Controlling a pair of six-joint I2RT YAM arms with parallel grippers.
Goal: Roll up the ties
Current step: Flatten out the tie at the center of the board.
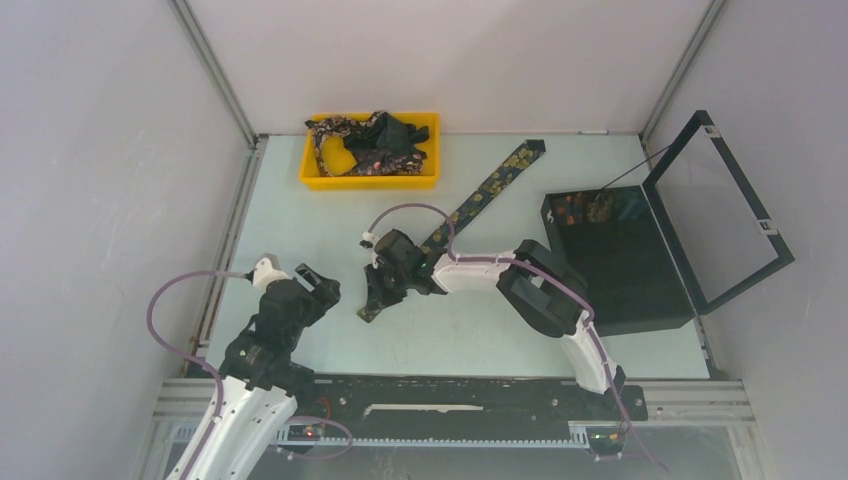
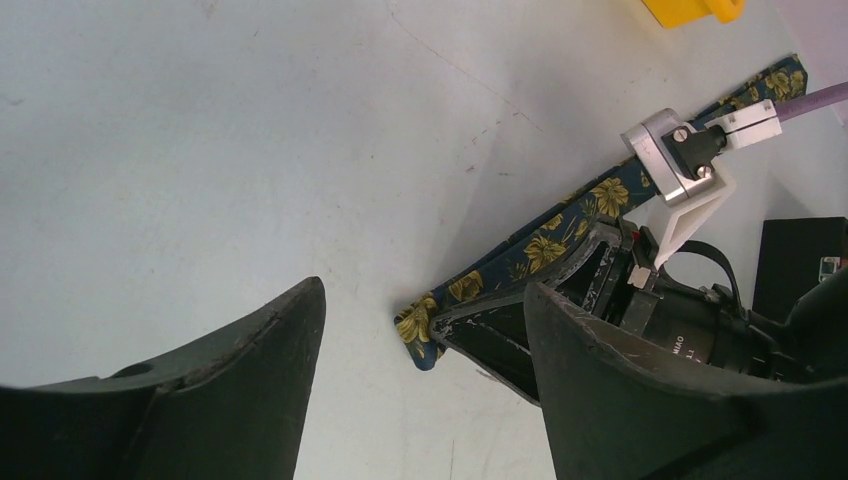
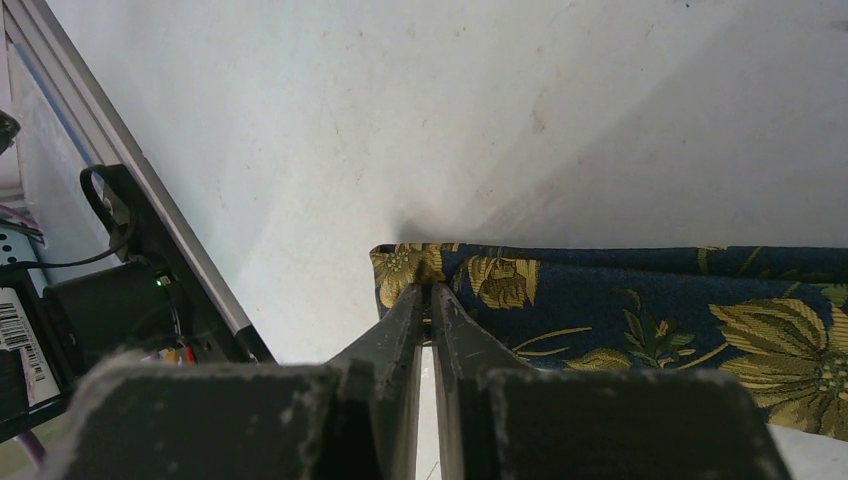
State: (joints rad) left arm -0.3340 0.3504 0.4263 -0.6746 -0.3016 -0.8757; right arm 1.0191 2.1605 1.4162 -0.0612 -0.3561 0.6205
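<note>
Two grippers, right gripper (image 3: pixel 428 300) fingers pressed together on the near end of one flat tie (image 3: pixel 620 300) stretching beyond it, left gripper (image 2: pixel 425 292) spread wide beside it, one yellow tray (image 1: pixel 370 181) far beyond holding tangled ties (image 1: pixel 375 140), number unclear

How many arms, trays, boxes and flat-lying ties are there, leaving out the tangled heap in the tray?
Robot arms: 2 (left arm, right arm)
Yellow tray: 1
Black box: 1
Tie laid flat: 1
Total: 5
</note>
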